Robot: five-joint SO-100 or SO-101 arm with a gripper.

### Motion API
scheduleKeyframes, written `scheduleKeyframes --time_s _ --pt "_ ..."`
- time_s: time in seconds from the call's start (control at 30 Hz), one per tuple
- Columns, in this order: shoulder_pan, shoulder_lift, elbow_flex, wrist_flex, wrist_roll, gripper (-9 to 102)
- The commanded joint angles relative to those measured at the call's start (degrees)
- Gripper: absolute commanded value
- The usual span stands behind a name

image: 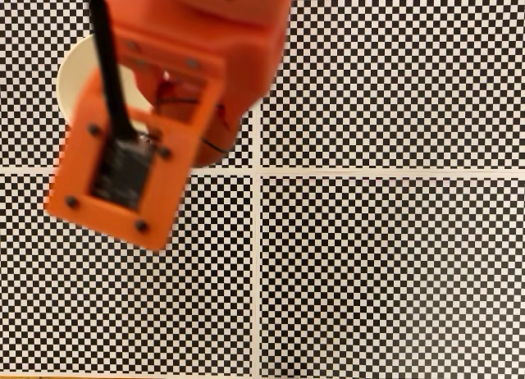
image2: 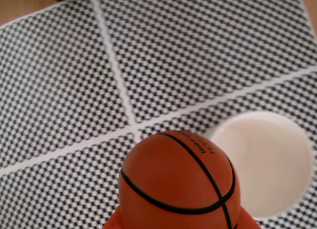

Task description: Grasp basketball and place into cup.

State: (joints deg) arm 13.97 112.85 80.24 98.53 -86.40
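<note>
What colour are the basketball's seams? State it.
Black, on the dark orange basketball; clearest in the wrist view.

arm: orange, reaching down from the top in the fixed view | end effector (image2: 181, 224): clamped on ball

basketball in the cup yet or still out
Out. In the wrist view the small dark-orange basketball with black seams sits in the orange hand, up off the checkered mat, beside the off-white paper cup, whose mouth shows nothing inside.

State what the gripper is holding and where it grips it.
The dark orange miniature basketball, held at its lower sides by the bright-orange plastic gripper; the contact itself is mostly cut off at the wrist view's bottom edge.
</note>
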Motion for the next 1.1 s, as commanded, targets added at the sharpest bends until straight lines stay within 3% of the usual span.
scheduleKeyframes --time_s 0.0,0.63,1.07 --pt "3.6 2.9 0.6 0.4 -2.8 12" --pt "16.8 1.0 4.5 -1.7 -3.1 14" --pt "18.7 -3.8 3.5 -5.8 -3.7 15"
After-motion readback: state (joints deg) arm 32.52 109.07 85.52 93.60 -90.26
